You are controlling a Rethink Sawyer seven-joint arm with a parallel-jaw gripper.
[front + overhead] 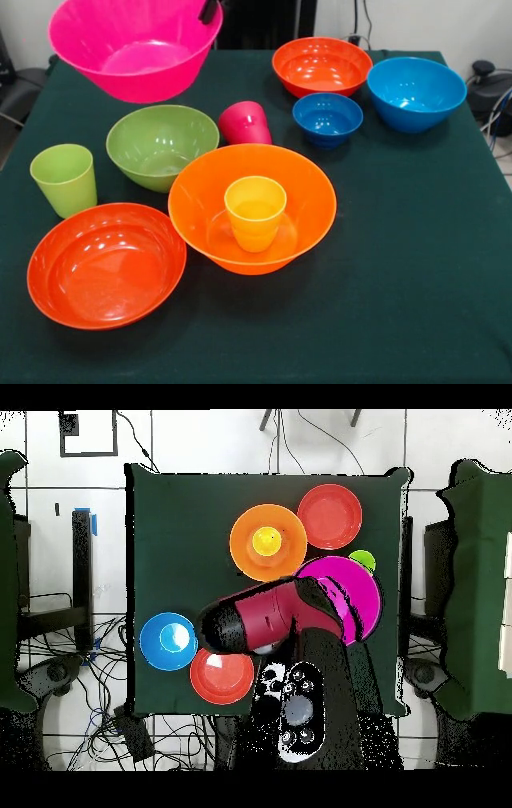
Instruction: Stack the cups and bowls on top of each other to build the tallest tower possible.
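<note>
My gripper (pixel 210 10) shows only as black tips at the top edge. It is shut on the far rim of the big pink bowl (pixel 132 48), which hangs above the table's far left; from overhead the pink bowl (pixel 350 594) lies beside my red arm (pixel 265 616). The yellow-orange cup (pixel 255 212) stands upright inside the big orange bowl (pixel 304 200). The green bowl (pixel 160 146), lime green cup (pixel 64 179) and red-pink cup (pixel 244 122), which seems to stand mouth down, are separate on the cloth. No tower stands.
A shallow red-orange bowl (pixel 106 266) sits at the near left and another (pixel 322 66) at the far side. The small dark blue bowl (pixel 327 118) and the light blue bowl (pixel 415 92) sit at the far right. The table edge (pixel 480 136) runs down the right.
</note>
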